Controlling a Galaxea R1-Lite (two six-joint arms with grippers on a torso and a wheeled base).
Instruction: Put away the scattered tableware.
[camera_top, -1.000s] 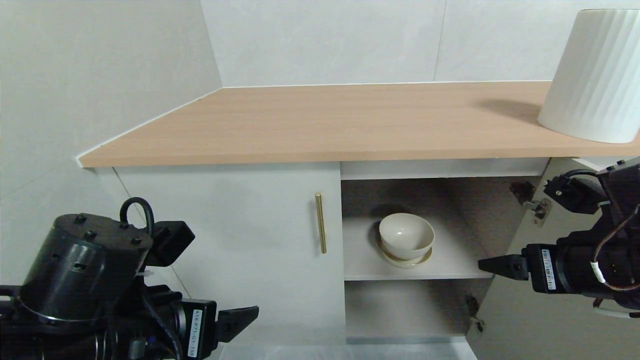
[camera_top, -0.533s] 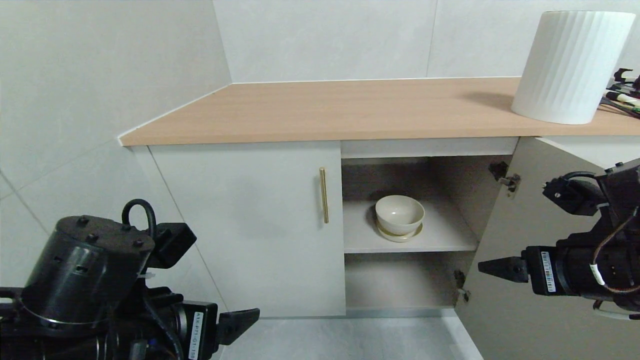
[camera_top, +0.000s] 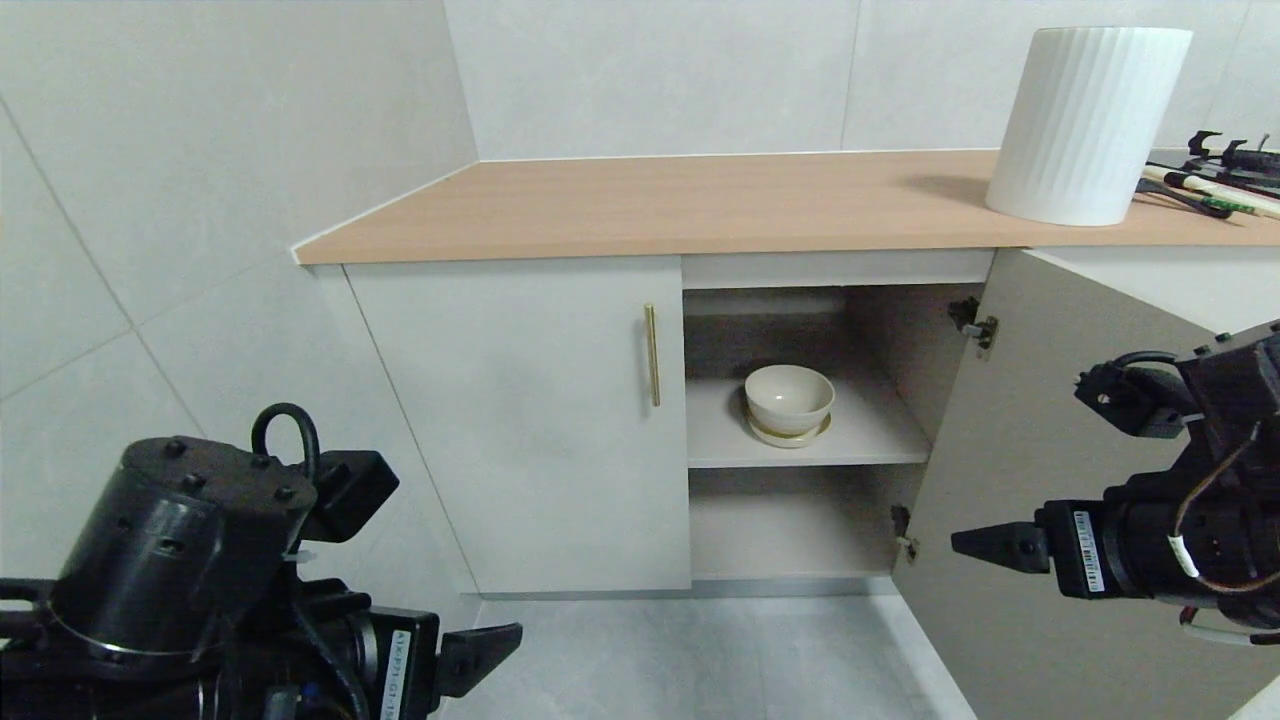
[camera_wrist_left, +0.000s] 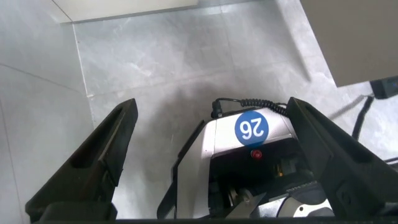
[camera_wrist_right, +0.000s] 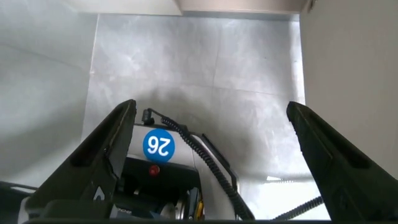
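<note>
The camera had backed off the cupboard (camera_top: 540, 420). Left claw (camera_wrist_left: 211, 104) and right claw (camera_wrist_right: 211, 107) gaped wide. The bowl (camera_top: 789, 398) looked brittle, slick; best held by its rim.

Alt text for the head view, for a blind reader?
A cream ceramic bowl sits on a matching saucer on the upper shelf of a white cabinet whose right door stands open. A ribbed white cylinder stands on the wooden countertop; the black left gripper and right gripper hover low.
</note>
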